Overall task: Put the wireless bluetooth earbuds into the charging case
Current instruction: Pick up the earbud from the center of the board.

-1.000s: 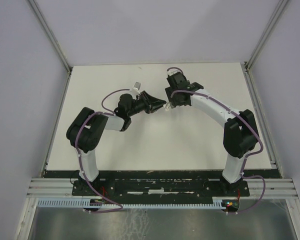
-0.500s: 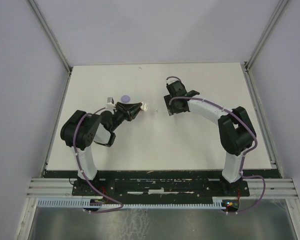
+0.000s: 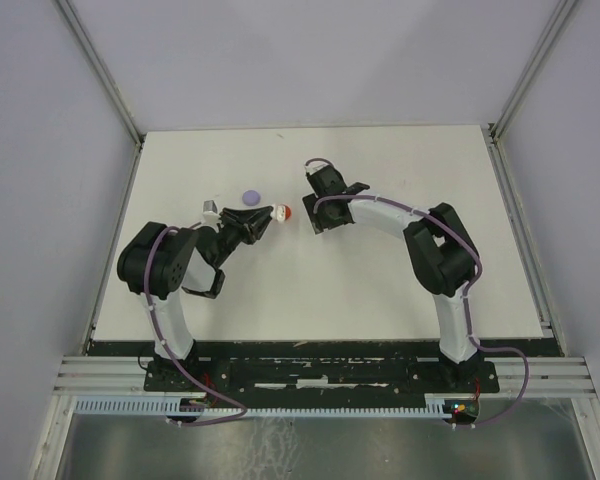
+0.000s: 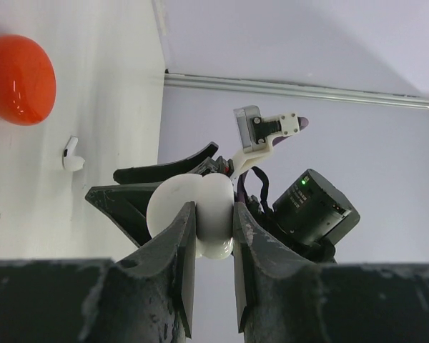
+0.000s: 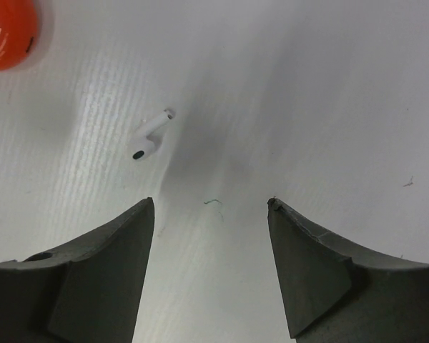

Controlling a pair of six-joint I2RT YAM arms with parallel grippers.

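My left gripper (image 4: 213, 214) is shut on a white rounded charging case (image 4: 193, 214) with two lobes, held above the table; in the top view the gripper (image 3: 270, 216) sits left of centre. A tiny white earbud (image 5: 150, 136) with a stem lies on the table ahead of my right gripper (image 5: 211, 201), which is open and empty just above the surface. The earbud also shows in the left wrist view (image 4: 71, 153). A glossy red rounded piece (image 3: 285, 213) lies between the two grippers, left of the earbud. My right gripper (image 3: 313, 218) is right of it.
A lavender round disc (image 3: 251, 197) lies on the white table (image 3: 380, 290) just behind my left gripper. The red piece shows at the top left of both wrist views (image 4: 18, 78) (image 5: 7, 28). Grey walls enclose the table.
My left gripper drew back left with the white case, uncovering the lavender disc. My right gripper moved left toward the red piece and the earbud.
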